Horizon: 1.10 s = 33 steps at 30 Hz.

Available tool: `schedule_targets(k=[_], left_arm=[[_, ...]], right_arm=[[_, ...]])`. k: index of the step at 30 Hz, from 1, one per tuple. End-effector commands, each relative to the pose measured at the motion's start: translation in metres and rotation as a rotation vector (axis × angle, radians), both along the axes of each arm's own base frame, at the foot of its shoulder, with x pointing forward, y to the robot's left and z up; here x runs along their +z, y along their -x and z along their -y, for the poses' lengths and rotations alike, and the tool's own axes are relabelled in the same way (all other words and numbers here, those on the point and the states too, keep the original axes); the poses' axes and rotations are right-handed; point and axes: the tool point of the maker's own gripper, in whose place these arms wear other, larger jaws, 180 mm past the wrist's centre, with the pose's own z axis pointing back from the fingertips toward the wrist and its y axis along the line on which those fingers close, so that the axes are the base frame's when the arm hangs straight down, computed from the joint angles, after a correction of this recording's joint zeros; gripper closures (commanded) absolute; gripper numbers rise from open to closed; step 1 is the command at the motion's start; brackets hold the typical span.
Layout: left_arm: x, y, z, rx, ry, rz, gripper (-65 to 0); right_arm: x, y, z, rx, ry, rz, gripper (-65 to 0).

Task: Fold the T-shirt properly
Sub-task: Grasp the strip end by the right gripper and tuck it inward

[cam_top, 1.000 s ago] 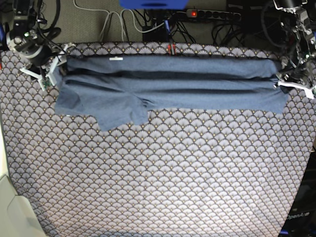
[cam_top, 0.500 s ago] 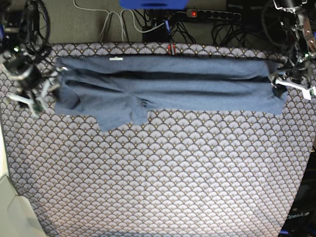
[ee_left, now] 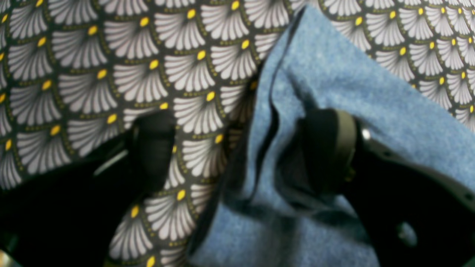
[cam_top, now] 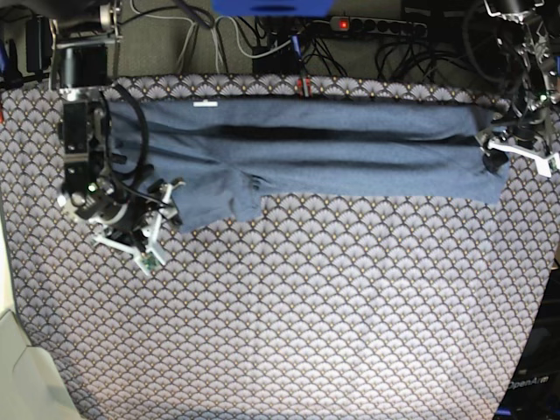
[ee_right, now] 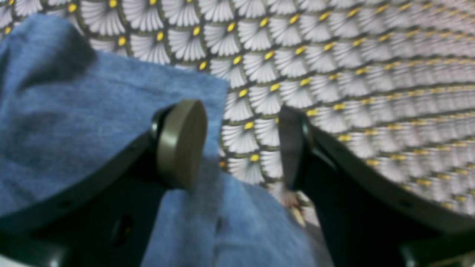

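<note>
The T-shirt (cam_top: 306, 149) lies in a long band on your tablecloth (cam_top: 306, 306); your left gripper (ee_left: 241, 148) and right gripper (ee_right: 241, 144) both gape, holding nothing.

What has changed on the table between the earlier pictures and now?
The right gripper has left the shirt's far corner and moved toward the near edge, beside the sleeve, jaws open. The left gripper stayed at the other end, open, one finger over the T-shirt. The T-shirt stayed folded in a long band.
</note>
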Motion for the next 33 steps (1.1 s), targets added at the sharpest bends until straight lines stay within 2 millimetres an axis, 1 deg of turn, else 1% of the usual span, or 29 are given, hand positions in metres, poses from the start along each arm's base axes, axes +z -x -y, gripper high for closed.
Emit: schedule_targets(k=[1,4,6,14,17,19,20,21,22,24,27,29,30,33], left_arm=[[0.004,0.000,-0.003,-0.008,-0.004,-0.002,-52.8],[0.003,0.000,-0.003,-0.007,-0.002,-0.002,-52.8],[0.003,0.000,-0.003,-0.006,-0.002,-0.002,-52.8],[0.004,0.000,-0.003,-0.004,-0.003,0.000,-52.8],[0.004,-0.001,-0.003,-0.004,-0.003,0.001,-52.8],[0.004,-0.001,-0.003,-0.004,-0.003,0.001,-52.8],[0.005,-0.002,-0.003,-0.004,-0.003,0.003,-52.8],[0.005,-0.002,-0.003,-0.004,-0.003,0.003,-52.8],[0.005,-0.002,-0.003,-0.004,-0.003,0.003,-52.8],[0.005,-0.002,-0.003,-0.004,-0.003,0.003,-52.8],[0.005,-0.002,-0.003,-0.004,-0.003,0.003,-52.8],[0.005,-0.002,-0.003,-0.004,-0.003,0.003,-52.8],[0.005,-0.002,-0.003,-0.004,-0.003,0.003,-52.8],[0.005,-0.002,-0.003,-0.005,-0.004,0.002,-52.8]], right_arm=[[0.015,-0.015,-0.001,-0.003,-0.020,0.051,-35.1],[0.004,-0.019,-0.007,-0.009,-0.062,0.036,-35.1],[-0.004,-0.018,-0.008,-0.014,-0.084,0.027,-35.2],[-0.031,-0.010,-0.007,-0.035,-0.114,-0.040,-34.9],[-0.037,-0.009,-0.015,-0.023,-0.121,-0.061,-34.3],[-0.041,-0.005,-0.018,-0.018,-0.125,-0.071,-30.2],[-0.041,-0.005,-0.020,-0.013,-0.124,-0.071,-26.6],[-0.041,-0.005,-0.021,-0.012,-0.126,-0.072,-21.3],[-0.042,-0.004,-0.027,-0.003,-0.131,-0.075,-15.0],[-0.042,-0.004,-0.032,0.009,-0.131,-0.073,-0.7],[-0.042,-0.003,-0.036,0.025,-0.125,-0.076,0.0],[-0.035,-0.005,-0.037,0.032,-0.123,-0.053,0.0],[-0.033,-0.001,-0.037,0.033,-0.121,-0.047,0.0],[-0.013,0.002,-0.043,0.058,-0.114,0.020,0.0]])
